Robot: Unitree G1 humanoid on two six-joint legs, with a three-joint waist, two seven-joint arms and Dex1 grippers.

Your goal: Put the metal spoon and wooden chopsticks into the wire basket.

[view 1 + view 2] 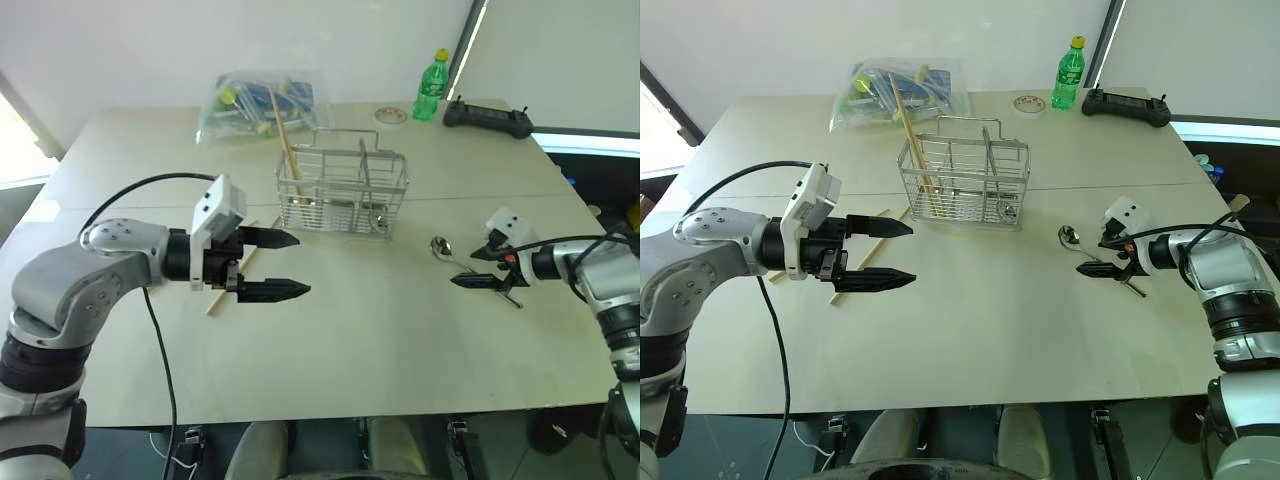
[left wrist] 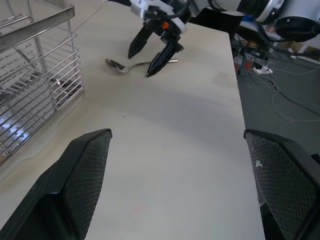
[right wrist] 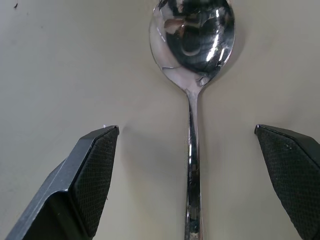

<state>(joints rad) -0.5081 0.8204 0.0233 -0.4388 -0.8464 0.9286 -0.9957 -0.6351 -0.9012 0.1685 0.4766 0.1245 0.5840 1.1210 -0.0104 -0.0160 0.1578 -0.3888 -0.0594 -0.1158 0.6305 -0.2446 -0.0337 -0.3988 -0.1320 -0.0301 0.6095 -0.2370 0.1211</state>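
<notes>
Right tool [image 3: 187,145] wide open, straddling metal spoon [image 3: 192,45] handle, empty; left tool [image 1: 285,265] open, empty, at 9 o'clock.

Lower part of table chopstick [image 1: 228,283] behind left gripper [image 1: 285,265]; spoon [image 3: 192,60] handle end cut off.

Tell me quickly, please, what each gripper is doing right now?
Left gripper: open, holding nothing.
Right gripper: open, straddling the metal spoon.

Green bottle [image 1: 431,86], black controller [image 1: 488,118], clear bag [image 1: 255,103], possibly tape roll [image 1: 391,114].
</notes>
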